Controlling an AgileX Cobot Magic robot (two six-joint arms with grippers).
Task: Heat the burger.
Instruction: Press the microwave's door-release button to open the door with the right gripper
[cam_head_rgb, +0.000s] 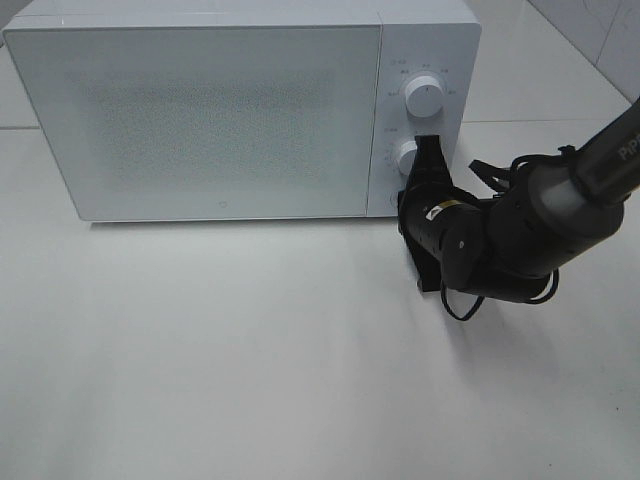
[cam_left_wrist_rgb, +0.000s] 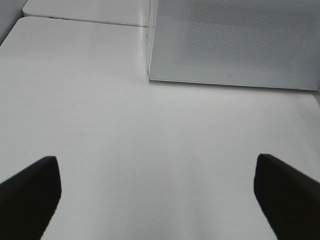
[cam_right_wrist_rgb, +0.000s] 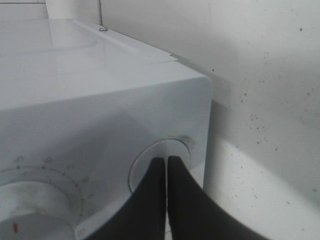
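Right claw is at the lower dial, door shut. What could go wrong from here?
1. The right claw is shut, with its tips only pressed against the lower dial. They may slip off without turning it.
2. The burger shows in no view and the closed microwave door hides the inside, so heating might start with nothing confirmed in there.

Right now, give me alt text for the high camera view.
The right gripper, shut, rests its tips at the lower knob of a white microwave with its door closed. It stands on a white table; no burger shows.
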